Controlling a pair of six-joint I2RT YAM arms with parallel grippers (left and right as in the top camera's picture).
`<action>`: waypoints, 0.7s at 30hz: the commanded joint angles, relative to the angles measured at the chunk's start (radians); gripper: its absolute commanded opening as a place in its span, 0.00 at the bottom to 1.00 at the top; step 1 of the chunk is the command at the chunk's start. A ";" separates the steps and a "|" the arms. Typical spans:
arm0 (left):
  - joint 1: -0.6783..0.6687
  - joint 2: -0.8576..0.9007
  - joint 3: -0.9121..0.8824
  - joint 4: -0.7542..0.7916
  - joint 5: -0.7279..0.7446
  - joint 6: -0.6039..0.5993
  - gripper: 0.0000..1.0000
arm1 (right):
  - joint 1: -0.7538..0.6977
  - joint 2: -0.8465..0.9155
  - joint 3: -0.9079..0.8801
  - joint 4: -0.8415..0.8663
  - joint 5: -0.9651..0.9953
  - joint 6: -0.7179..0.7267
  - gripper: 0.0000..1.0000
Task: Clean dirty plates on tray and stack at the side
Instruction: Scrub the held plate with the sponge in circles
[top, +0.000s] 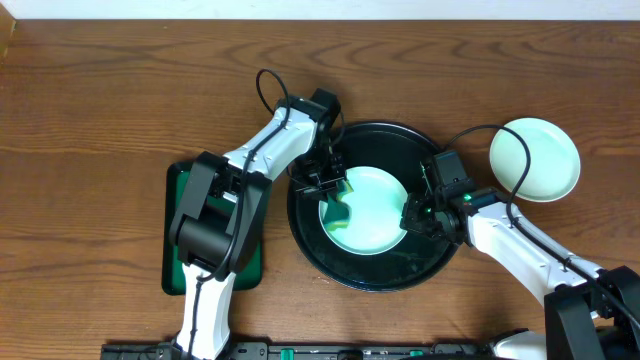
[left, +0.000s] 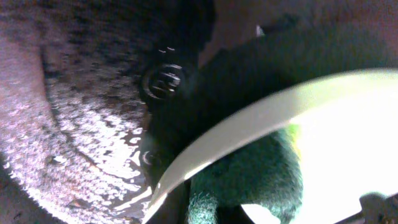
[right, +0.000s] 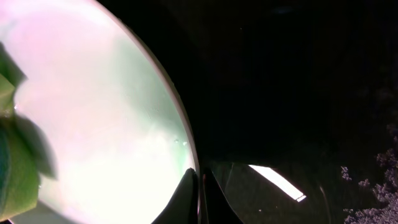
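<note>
The large black tray (top: 372, 272) sits mid-table with one white plate (top: 372, 215) in it. My left gripper (top: 330, 183) is at the plate's left rim, shut on a dark green sponge (top: 336, 207) (left: 249, 177) that presses on the plate (left: 348, 137). My right gripper (top: 414, 217) (right: 200, 178) is shut on the plate's right rim, one finger inside the plate (right: 93, 118) and one outside over the tray (right: 280, 93). A second white plate (top: 535, 158) lies on the table to the right of the tray.
A small green rectangular tray (top: 180, 240) lies left of the black tray, partly under my left arm. Bare wooden table (top: 100, 100) surrounds everything. Cables loop above both wrists.
</note>
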 joint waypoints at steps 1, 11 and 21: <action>-0.013 0.098 -0.075 0.018 0.036 0.143 0.07 | 0.001 0.002 -0.010 -0.029 0.084 0.010 0.01; -0.219 0.205 -0.075 0.268 0.326 0.064 0.07 | 0.001 0.002 -0.010 -0.030 0.084 0.009 0.01; -0.250 0.251 -0.074 0.432 0.363 -0.063 0.07 | 0.001 0.002 -0.010 -0.030 0.083 0.009 0.01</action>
